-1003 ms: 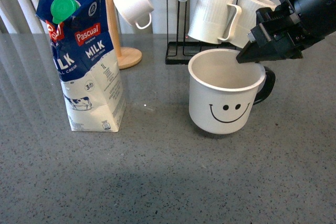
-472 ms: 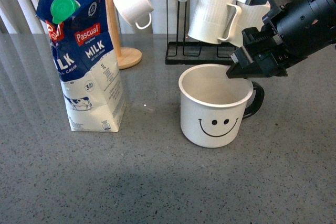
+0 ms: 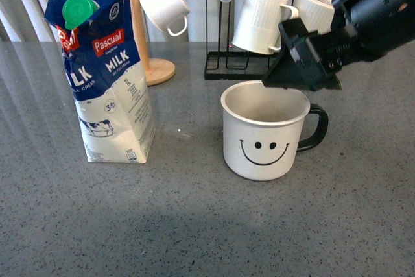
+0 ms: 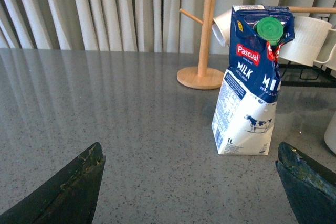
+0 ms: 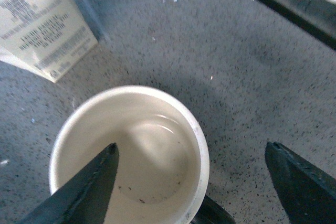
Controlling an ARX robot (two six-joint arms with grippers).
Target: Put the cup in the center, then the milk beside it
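Two grippers in view, both with jaws spread wide and nothing between them.

Right gripper (image 3: 301,77): hangs just above the back rim of the cup (image 3: 264,133). The right wrist view looks down into the bare interior, with one finger (image 5: 86,192) over the mouth and the other outside, on the handle side. Contact with the rim cannot be told.

Cup: upright on the grey table (image 3: 194,225), near the middle of the front view, smiley toward the camera, black handle toward the robot's right.

Milk (image 3: 104,72): upright on the table, to the left of the cup and apart from it, green cap on top.

Left gripper (image 4: 189,145): low over bare table, well short of the carton.

Behind: black wire rack (image 3: 220,68) with ribbed white mugs (image 3: 259,21); wooden mug tree (image 3: 137,24) holding a small white cup (image 3: 165,6).
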